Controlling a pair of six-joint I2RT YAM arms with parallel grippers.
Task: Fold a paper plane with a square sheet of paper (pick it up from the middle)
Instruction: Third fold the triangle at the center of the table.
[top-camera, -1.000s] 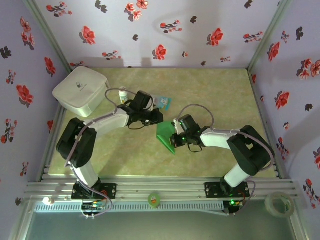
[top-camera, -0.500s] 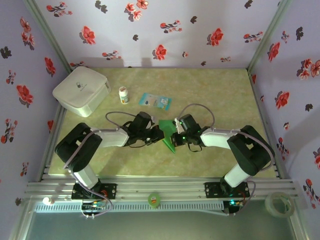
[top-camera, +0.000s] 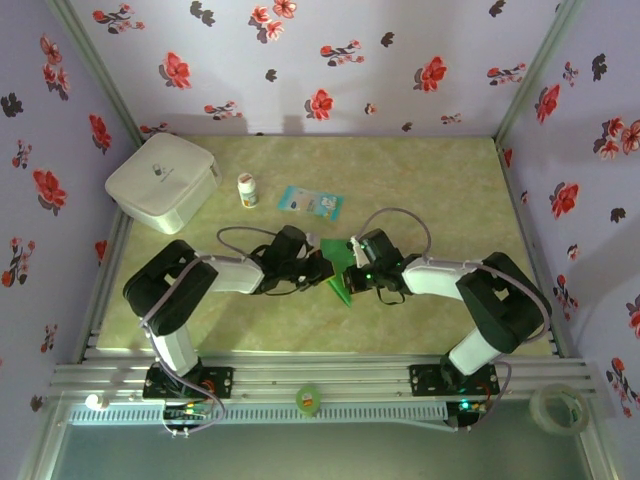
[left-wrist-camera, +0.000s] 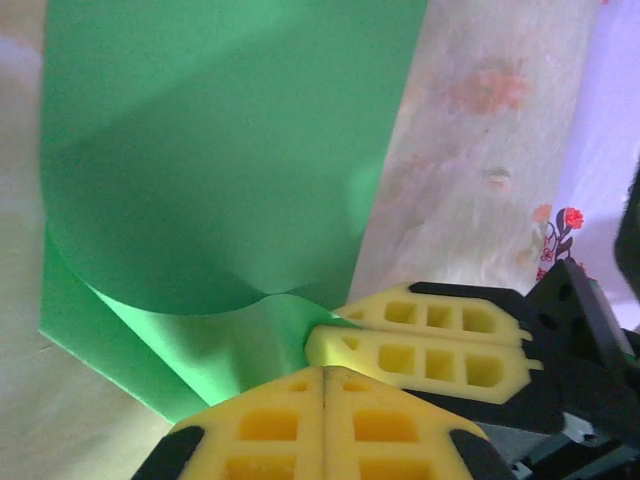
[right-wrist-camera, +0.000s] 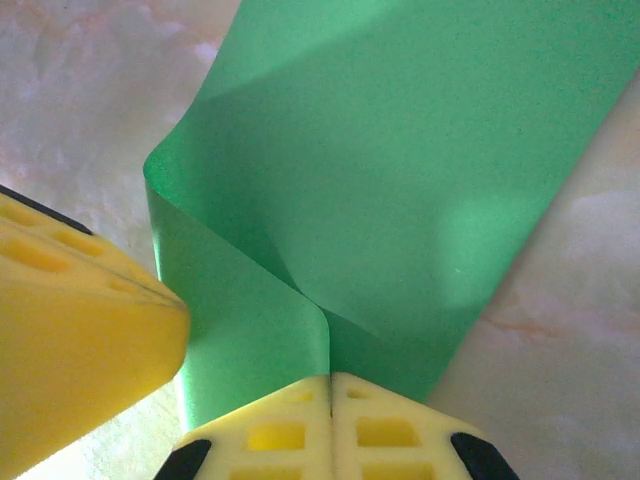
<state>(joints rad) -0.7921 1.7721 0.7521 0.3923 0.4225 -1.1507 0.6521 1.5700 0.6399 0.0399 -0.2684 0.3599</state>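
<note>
While both arms meet just on the near side of the blue-and-white packet, I judge the job to be in its early folds. The square sheet of paper sits there between the two wrists, a little to the right of the packet and nearer the arm bases than it is. It is lifted partly off the table and not lying flat.

From the wrist cameras I see it doubled over into two layers with a soft, rounded bend rather than a pressed crease. No pointed nose, no lengthwise spine and no wings show, so nearly all of the plane is left to make.

My right gripper has its fingers pressed together, and the bend of the sheet runs straight into their seam, so I take it to be pinching the paper. My left gripper is also fully closed, with the lower green layer reaching its tips. I cannot tell whether any paper is caught between them. The two sets of yellow fingers sit almost against each other.

What I reckon remains: flatten this bend into a true crease, then the corner folds, then the wings.
</note>
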